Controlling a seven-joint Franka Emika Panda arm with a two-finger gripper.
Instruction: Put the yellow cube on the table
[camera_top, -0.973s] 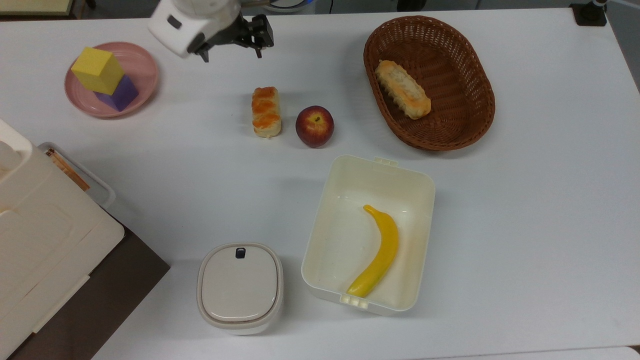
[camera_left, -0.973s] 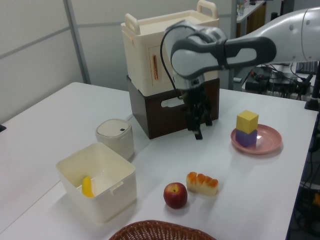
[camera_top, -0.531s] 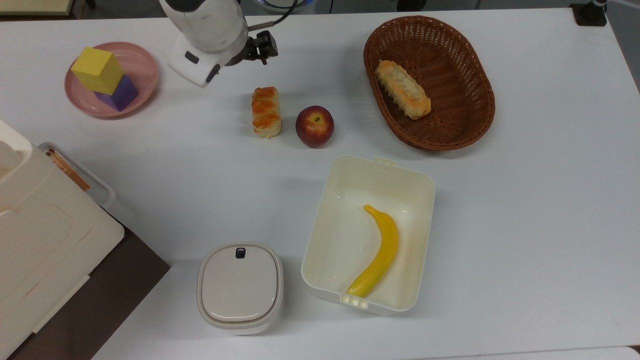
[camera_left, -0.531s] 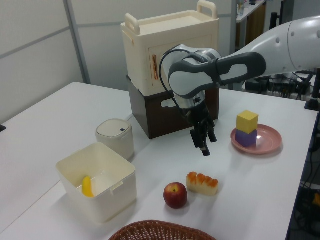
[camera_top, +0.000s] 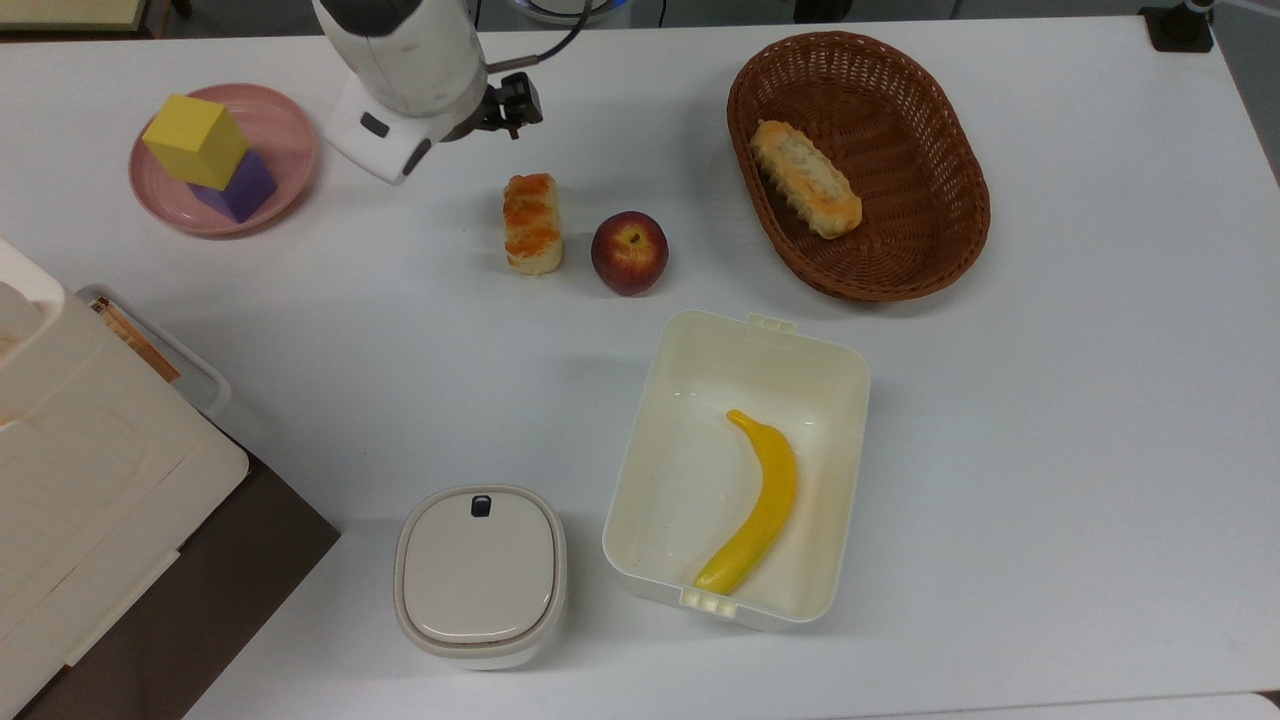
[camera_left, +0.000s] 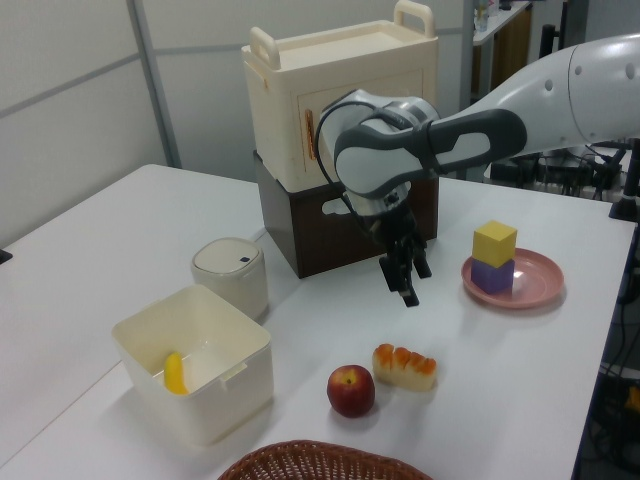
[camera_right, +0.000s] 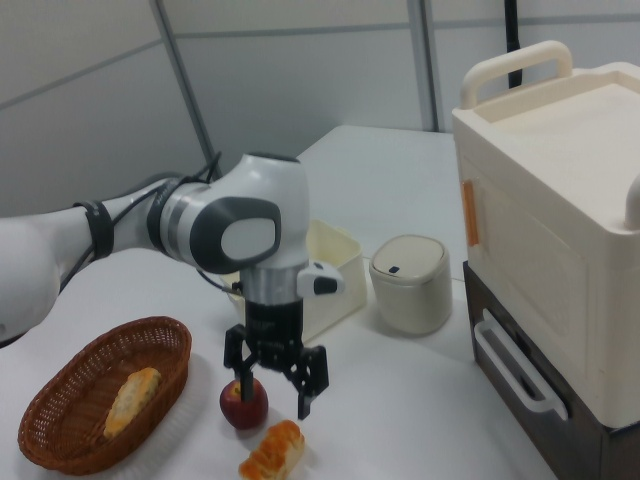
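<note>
1. I see the matte yellow cube (camera_top: 195, 140) in the upper left of the top view, stacked on a purple cube (camera_top: 240, 187) inside a round pink plate (camera_top: 285, 125); it is not yet on the large white table (camera_top: 1050, 420).
2. My black two-finger gripper (camera_right: 273, 385) hangs empty in the lower middle of the right view, its fingers spread wide, above bare table near a glazed bread roll (camera_right: 272, 450) and a red apple (camera_right: 243, 402).
3. The relation I steer by: in the top view the gripper (camera_top: 505, 100) sits upper centre, so the cube lies well apart toward the top view's left, at nearly the same height in the frame.
4. In the left view the gripper (camera_left: 405, 280) is mid-frame and the cube (camera_left: 494, 243) lies toward the left view's right.
5. I judge the next move to be a sideways travel over the plate, then a descent straddling two opposite flat faces.
</note>
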